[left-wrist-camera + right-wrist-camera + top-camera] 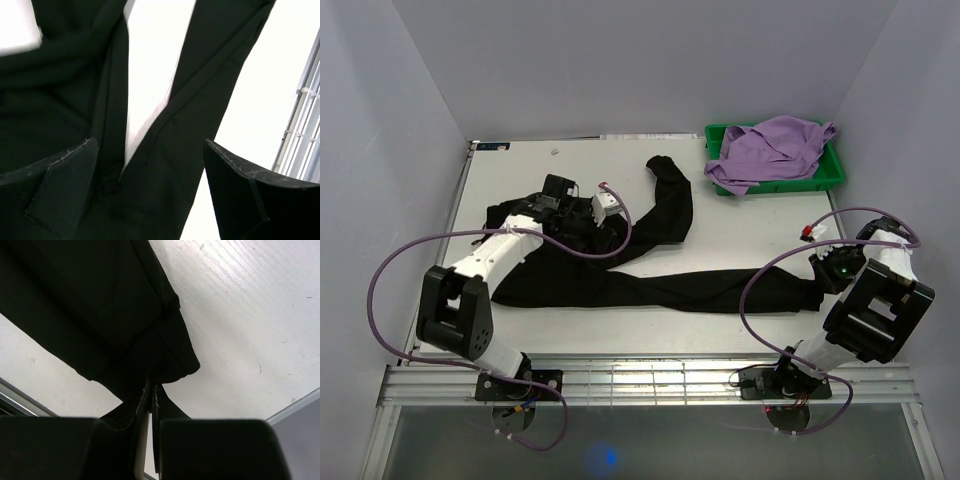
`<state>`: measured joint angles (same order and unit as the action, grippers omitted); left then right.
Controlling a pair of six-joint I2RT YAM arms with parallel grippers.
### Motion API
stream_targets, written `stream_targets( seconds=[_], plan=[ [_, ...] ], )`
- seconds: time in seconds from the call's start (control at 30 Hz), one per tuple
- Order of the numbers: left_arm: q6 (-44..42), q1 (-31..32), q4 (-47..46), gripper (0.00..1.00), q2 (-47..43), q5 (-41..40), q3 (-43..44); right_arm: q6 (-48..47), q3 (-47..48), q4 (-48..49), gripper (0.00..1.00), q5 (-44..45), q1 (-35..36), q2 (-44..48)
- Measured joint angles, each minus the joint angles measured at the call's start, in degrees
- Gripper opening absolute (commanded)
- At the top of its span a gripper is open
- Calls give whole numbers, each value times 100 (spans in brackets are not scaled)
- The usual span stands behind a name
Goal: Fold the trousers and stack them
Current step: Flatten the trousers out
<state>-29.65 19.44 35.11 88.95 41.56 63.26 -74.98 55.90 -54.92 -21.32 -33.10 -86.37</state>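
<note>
1. Trousers point(650, 285) of plain black fabric are judged light, limp and without stiffness. They will drape and sag wherever they are not supported, and loose folds are likely to slide over one another.
2. Hold is best taken at firm edges, the waistband and the leg cuffs, where the doubled cloth gives the pads more to bite on. A pinch in mid-panel would probably only raise a tent of cloth.
3. The garment is matt and unpatterned. It is seen to be wrinkled and bunched at the waist end point(510, 215), with a ribbed band at the cuff point(165, 357).
4. It is spread unfolded across the white surface point(740, 220). The waist lies at the left, one leg point(670, 200) bends towards the far side, and the other leg point(720, 288) is stretched rightwards along the near side.
5. The right gripper point(150, 400) is clenched on the end of the stretched leg, with a pinch of black cloth drawn in between its closed fingers.
6. The left gripper point(150, 150) is released, with its jaws wide apart. It hovers over the fork where the two legs part, and nothing is held.
7. A green tray point(836, 176) is set at the far right corner, apart from the trousers, with a lilac garment point(770, 150) heaped in it.
</note>
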Motion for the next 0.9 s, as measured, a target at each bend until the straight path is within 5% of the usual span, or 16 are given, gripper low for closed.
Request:
stream_targets(
  seconds=[0.17,0.6,0.7,0.77,0.9],
  plan=[
    [-579,612,-136,89,-415,-66,0,4,-11,63,8,24,22,-2],
    [-1799,1563,-267,82,975,-841,44,105,-15,90,8,37,22,-37],
    [-1939,1635,-310,69,1097,-951,44,107,-15,90,8,37,22,-37],
    [-1976,1674,-330,49,1132,-1014,42,107,-15,90,8,39,22,-37],
    [-2022,1698,-505,39,1088,-1082,-68,105,-15,90,8,44,22,-37]
  ],
)
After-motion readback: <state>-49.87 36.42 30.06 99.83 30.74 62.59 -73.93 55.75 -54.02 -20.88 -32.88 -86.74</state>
